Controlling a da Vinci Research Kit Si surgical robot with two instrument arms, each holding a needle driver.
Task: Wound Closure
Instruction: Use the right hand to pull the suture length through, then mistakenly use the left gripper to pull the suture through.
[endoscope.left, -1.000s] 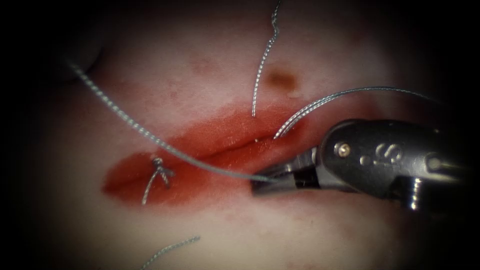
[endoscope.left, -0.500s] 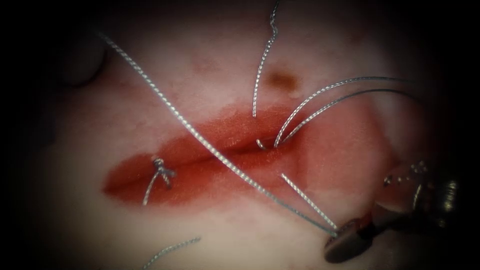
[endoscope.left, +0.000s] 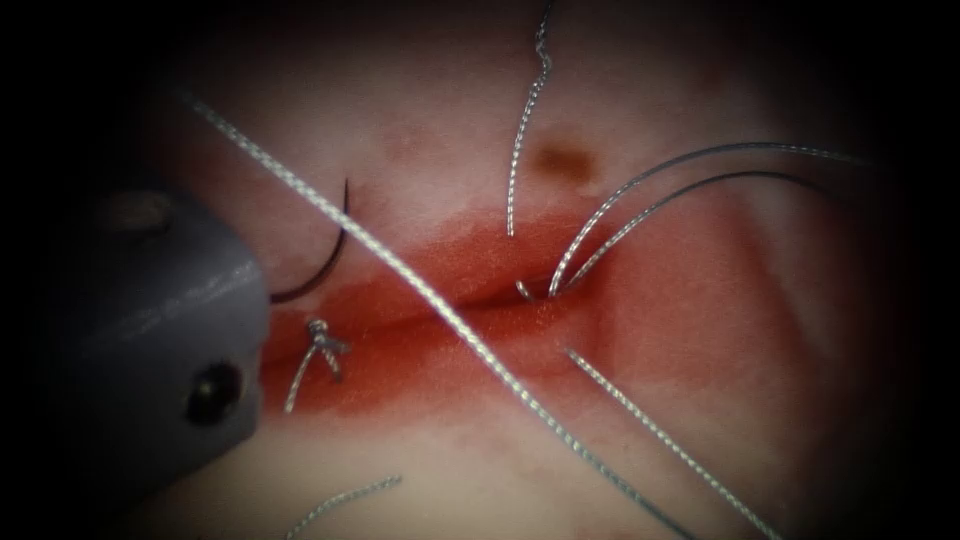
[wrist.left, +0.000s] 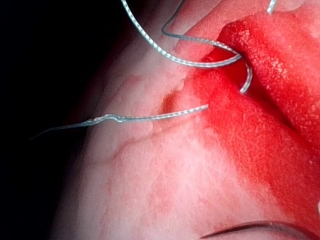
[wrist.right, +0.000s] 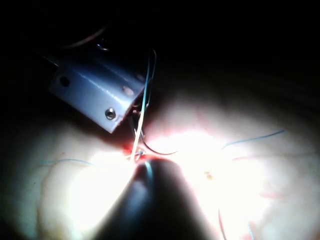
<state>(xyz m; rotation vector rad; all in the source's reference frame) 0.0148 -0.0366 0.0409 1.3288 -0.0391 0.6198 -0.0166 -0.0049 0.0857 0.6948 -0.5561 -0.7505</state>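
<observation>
**Currently: needle beside the cut, thread drawn taut across it**

Endoscope view: left tool (endoscope.left: 150, 330) sits left of the cut (endoscope.left: 480, 300); its jaws cannot be made out. Needle (endoscope.left: 325, 255) arcs just above the cut's left part, apparently over the tissue (endoscope.left: 420, 130). Thread (endoscope.left: 450, 315) crosses the cut diagonally. A knot (endoscope.left: 320, 335) lies on the red fluid (endoscope.left: 650, 300).

Left wrist view: thread strands enter the cut.

Right wrist view: right tool (wrist.right: 150, 195) stands near the cut; grip undetermined.

Thread (wrist.left: 150, 42) loops into the cut (wrist.left: 227, 55) on red-stained tissue (wrist.left: 165, 175).
</observation>
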